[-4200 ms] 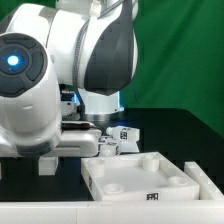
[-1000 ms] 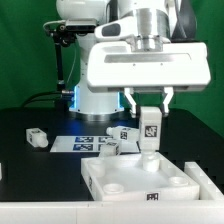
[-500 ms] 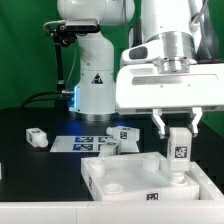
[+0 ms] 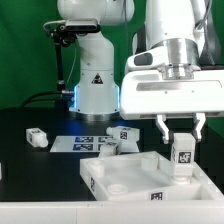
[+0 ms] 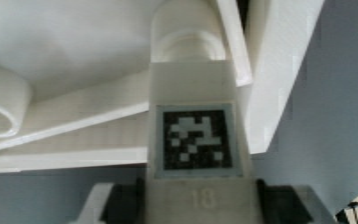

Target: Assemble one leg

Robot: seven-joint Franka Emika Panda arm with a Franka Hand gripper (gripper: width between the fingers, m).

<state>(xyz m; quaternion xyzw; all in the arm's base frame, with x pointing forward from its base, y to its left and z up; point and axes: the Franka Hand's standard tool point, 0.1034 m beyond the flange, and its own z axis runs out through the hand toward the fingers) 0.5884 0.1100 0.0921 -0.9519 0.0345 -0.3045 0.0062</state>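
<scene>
My gripper (image 4: 181,131) is shut on a white leg (image 4: 182,156) with a black-and-white tag and holds it upright over the near right corner of the white tabletop (image 4: 120,176). The leg's lower end sits at the tabletop's corner. In the wrist view the leg (image 5: 195,120) runs away from my jaws, its tag facing the camera, its far end against the tabletop's raised rim (image 5: 87,125). Other legs (image 4: 124,134) lie behind the tabletop, and one (image 4: 36,137) lies at the exterior view's left.
The marker board (image 4: 90,141) lies flat on the black table in front of the arm's base (image 4: 95,95). A rounded corner hole of the tabletop (image 5: 7,100) shows in the wrist view.
My gripper has carried the leg from above the tabletop's middle toward the exterior view's right and down to the tabletop's near right corner.
</scene>
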